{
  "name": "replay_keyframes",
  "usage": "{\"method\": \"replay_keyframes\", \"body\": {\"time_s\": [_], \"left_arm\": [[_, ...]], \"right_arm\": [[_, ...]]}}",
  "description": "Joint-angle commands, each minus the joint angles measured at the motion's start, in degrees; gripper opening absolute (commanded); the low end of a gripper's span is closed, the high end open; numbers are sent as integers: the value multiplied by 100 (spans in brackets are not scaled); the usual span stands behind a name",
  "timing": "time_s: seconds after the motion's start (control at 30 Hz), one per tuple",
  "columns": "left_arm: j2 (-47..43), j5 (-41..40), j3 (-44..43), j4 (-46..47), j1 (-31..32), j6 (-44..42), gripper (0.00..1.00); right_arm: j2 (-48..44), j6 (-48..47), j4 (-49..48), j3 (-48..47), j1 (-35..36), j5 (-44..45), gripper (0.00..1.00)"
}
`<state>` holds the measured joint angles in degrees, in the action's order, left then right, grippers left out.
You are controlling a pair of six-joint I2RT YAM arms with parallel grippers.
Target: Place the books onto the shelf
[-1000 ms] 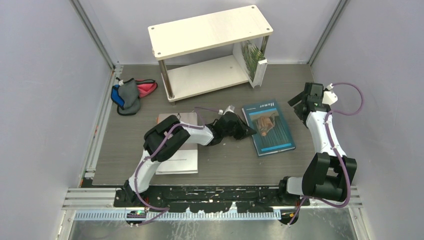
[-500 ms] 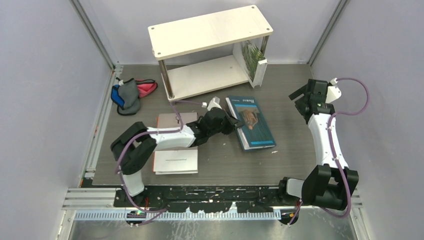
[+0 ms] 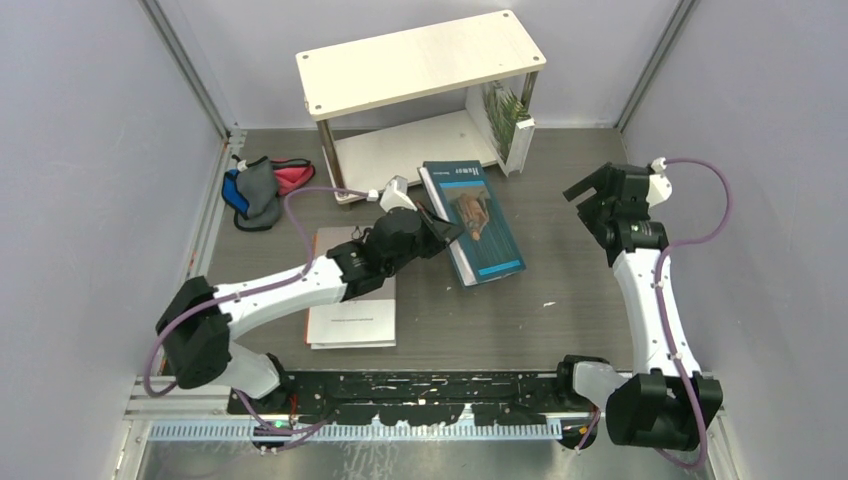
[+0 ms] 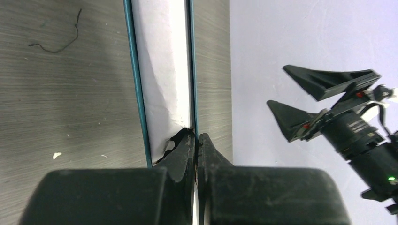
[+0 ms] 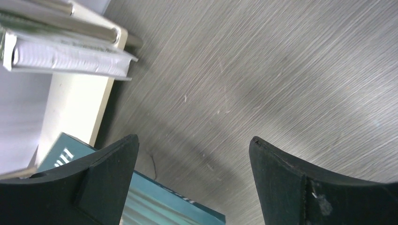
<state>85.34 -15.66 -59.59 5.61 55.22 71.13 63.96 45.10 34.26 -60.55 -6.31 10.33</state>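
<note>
The teal "Humor" book (image 3: 480, 225) hangs tilted above the table in front of the shelf (image 3: 420, 60). My left gripper (image 3: 440, 228) is shut on the edge of its cover. In the left wrist view the fingertips (image 4: 197, 138) pinch the thin teal cover beside the white page block (image 4: 162, 70). A thick white book with a plant cover (image 3: 508, 125) stands at the right end of the shelf's lower board. A grey-white book (image 3: 350, 320) lies flat under my left arm. My right gripper (image 3: 585, 192) hovers open to the right of the teal book (image 5: 155, 201), holding nothing.
A blue, grey and pink cloth bundle (image 3: 262, 188) lies at the left back of the table. The enclosure walls stand close behind the shelf and along both sides. In the right wrist view the shelf's lower board (image 5: 75, 112) and the white book (image 5: 70, 58) appear at the upper left.
My left arm has stretched out and moved the teal book back and to the left, toward the shelf. The right gripper has shifted slightly left and stayed open.
</note>
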Motion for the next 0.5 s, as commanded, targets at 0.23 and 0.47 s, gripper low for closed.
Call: {"method": "replay_keyframes", "body": {"time_s": [0.23, 0.47], "left_arm": [[-1277, -1248, 270, -449, 23, -243, 0], [-1483, -1608, 434, -341, -57, -116, 0]], "right_arm": [[-1142, 664, -793, 1012, 386, -1216, 94], [-1578, 1328, -1226, 1548, 630, -1685, 95]]}}
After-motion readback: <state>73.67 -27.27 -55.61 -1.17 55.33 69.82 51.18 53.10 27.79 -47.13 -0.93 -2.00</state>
